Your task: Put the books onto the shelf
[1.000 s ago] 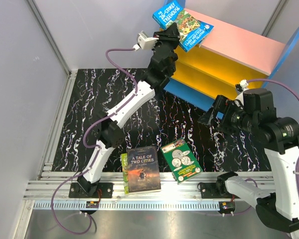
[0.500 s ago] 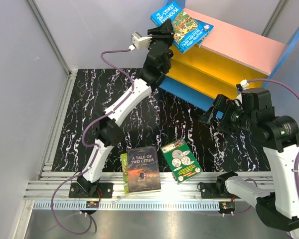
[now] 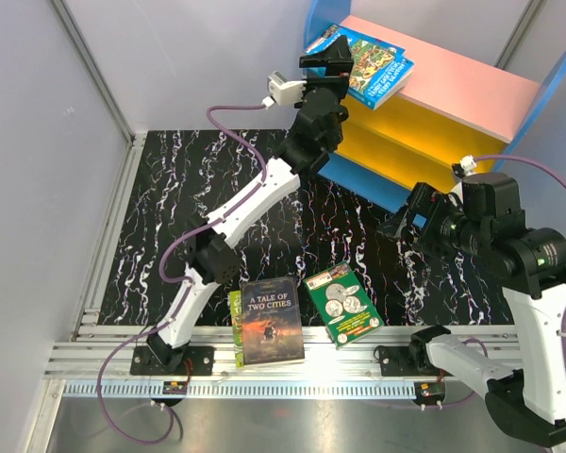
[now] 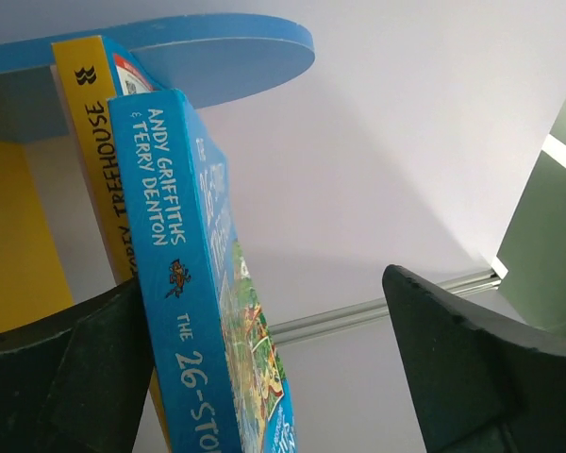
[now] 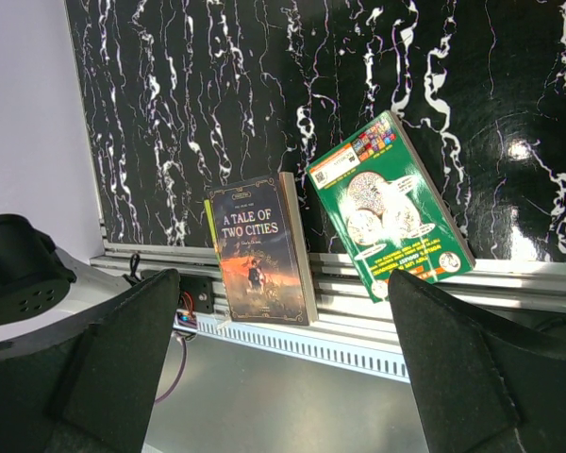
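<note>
Pincer of left arm (image 4: pixel 259 288) gapes wide, blue book (image 4: pixel 184 283) between jaws.

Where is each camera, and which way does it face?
Top external: above and behind, looking down on table, shelf, left arm, right arm.
Left wrist: at the shelf, open left gripper framing the blue book.
Right wrist: looking down, open right gripper framing dark book and coin book.
Shared: top view shows all three books.
</note>
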Robot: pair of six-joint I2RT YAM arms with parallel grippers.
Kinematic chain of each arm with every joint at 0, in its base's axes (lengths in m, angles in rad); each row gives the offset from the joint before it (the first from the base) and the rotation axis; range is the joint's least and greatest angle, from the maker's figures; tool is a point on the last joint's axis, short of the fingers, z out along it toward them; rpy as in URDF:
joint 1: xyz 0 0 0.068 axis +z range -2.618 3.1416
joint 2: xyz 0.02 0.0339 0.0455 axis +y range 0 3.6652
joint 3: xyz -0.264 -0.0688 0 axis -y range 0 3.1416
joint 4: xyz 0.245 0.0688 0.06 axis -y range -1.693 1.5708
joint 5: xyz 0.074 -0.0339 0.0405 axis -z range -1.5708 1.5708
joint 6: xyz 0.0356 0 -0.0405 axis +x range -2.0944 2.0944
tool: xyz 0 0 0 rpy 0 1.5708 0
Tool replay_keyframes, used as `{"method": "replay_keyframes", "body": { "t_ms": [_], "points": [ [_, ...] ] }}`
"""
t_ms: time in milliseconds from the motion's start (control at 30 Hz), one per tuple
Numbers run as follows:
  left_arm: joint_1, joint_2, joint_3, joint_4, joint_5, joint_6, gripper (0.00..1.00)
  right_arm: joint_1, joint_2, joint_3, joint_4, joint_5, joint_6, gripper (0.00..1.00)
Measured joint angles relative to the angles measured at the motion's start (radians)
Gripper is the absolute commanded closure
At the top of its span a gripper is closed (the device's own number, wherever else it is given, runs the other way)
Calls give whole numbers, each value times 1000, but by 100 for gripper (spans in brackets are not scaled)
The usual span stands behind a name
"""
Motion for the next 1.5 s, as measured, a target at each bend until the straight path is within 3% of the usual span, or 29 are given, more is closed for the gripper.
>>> {"method": "replay_keyframes", "body": {
  "t_ms": [367,433,467,533,633,700,1033,1167,1200,1300,1500],
  "points": [
    [16,-31,-66,-60,1,-47,1,0,-21,-3,0,-2,0,0],
    [16,-43,-81,-63,1,-52,18,0,-22,-3,0,-2,0,0],
    [16,-50,-86,-67,0,-50,42,0,-23,-3,0,-2,0,0],
    [16,-54,-87,-63,0,-57,67,0,-28,-9,0,-3,0,0],
    [14,-57,-83,-40,5,-64,95,0,-32,-19,0,-2,0,0],
    [14,-55,-73,-56,3,-57,100,0,-32,-27,0,-2,0,0],
    [8,-23,2,-69,-47,-61,97,0,-63,-73,-1,0,0,0],
    [18,36,68,-58,-69,-88,60,0,-72,-73,0,2,0,0],
    [23,47,68,-58,-71,-100,40,0,-73,-74,-1,1,0,0],
    [38,77,68,-33,-74,-135,20,0,-76,-81,0,0,0,0],
    [64,91,68,4,-73,-154,13,0,-69,-110,0,-2,0,0]
  ]
}}
